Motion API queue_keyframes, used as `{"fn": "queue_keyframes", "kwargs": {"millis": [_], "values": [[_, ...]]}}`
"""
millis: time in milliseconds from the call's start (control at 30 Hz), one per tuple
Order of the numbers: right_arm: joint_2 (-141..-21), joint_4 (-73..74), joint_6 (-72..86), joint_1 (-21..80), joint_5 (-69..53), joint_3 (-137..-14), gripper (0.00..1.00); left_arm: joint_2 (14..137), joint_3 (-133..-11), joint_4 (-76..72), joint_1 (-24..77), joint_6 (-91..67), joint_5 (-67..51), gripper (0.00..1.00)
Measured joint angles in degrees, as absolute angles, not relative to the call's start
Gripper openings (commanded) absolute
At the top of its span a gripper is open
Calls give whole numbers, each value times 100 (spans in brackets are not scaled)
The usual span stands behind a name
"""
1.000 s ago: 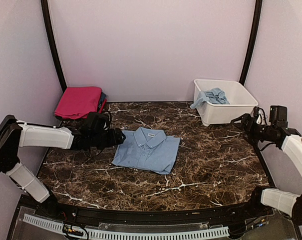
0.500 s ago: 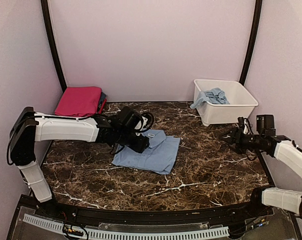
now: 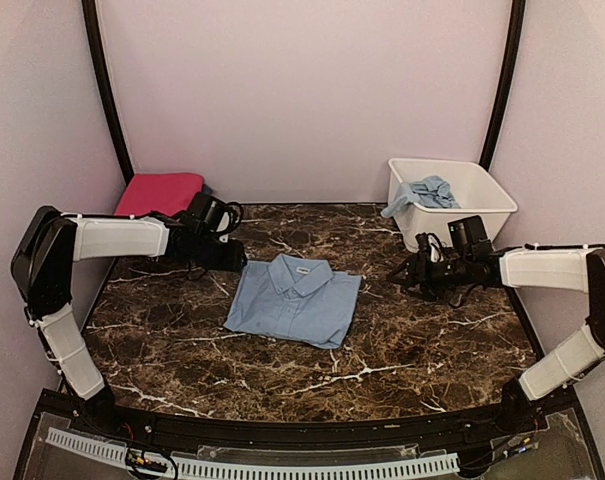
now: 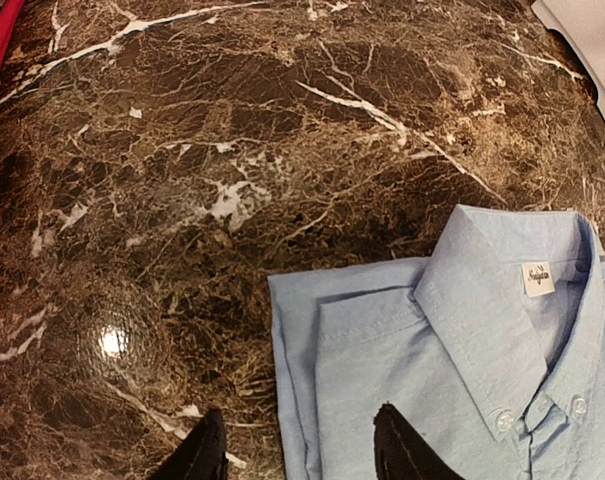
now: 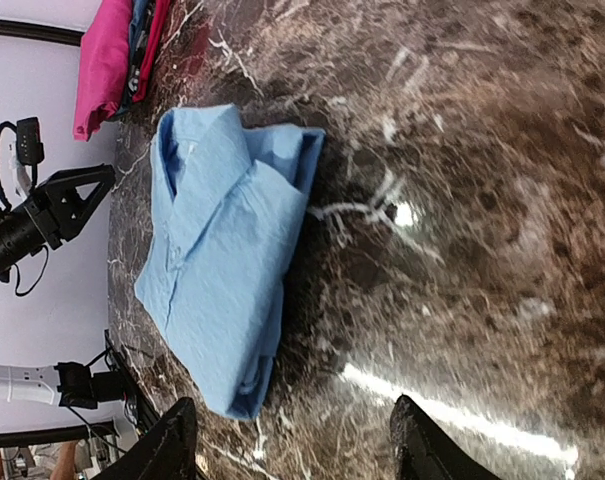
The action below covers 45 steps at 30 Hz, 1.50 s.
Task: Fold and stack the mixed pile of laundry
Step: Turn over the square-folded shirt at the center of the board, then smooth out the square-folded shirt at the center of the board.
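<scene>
Dark brown marble with white veins forms the table top (image 3: 432,345), enclosed by pale lilac walls (image 3: 302,90).

**Left gripper** (image 4: 300,452)
- Fingers (image 4: 207,455): parted about halfway, nothing gripped between them.
- In the left wrist view, one tip lies over bare marble and the other over the left-hand fold of the collared shirt (image 4: 462,350). The shirt's edge runs between them. Contact with the cloth cannot be determined.
- In the top view, the left gripper (image 3: 237,264) sits just beside the shirt's far-left corner. Its white arm reaches in from the left wall.

**Right gripper** (image 5: 294,440)
- Fingers (image 5: 177,445): parted, nothing held. Only bare marble shows between them.
- In the top view, the right gripper (image 3: 400,277) points left, near the shirt's right edge but apart from it.

**Laundry**
- Collared shirt (image 3: 297,300): pale blue, folded into a rectangle, collar towards the back wall, white neck label visible. It lies flat near the table centre, between the two grippers.
- Pink garment (image 3: 162,192): folded, at the far-left corner. A dark piece (image 5: 142,40) lies directly against it.
- Pale blue garment (image 3: 427,192): crumpled inside the white tub (image 3: 452,225) at the far-right corner, one part draped over the tub's left rim.
</scene>
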<state>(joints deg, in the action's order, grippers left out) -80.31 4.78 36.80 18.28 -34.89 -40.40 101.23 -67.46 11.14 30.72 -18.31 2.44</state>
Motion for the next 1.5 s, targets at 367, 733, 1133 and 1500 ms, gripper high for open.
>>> {"fn": "queue_keyframes", "kwargs": {"millis": [367,733,1133,1500], "values": [[-10125,270,3509,2558,-3140,-5907,61,10497,-6685,467,2783,-2093,-714,56],[-10748,550,3430,2742,-2882,-6143,48,10831,-6530,60,2759,-2224,-941,38],[-11021,650,3315,2744,-2849,-6425,32,10816,-6726,10,2759,-2167,-937,35],[-11115,703,3245,2744,-2877,-6565,19,11155,-7037,19,2757,-2147,-919,35]]}}
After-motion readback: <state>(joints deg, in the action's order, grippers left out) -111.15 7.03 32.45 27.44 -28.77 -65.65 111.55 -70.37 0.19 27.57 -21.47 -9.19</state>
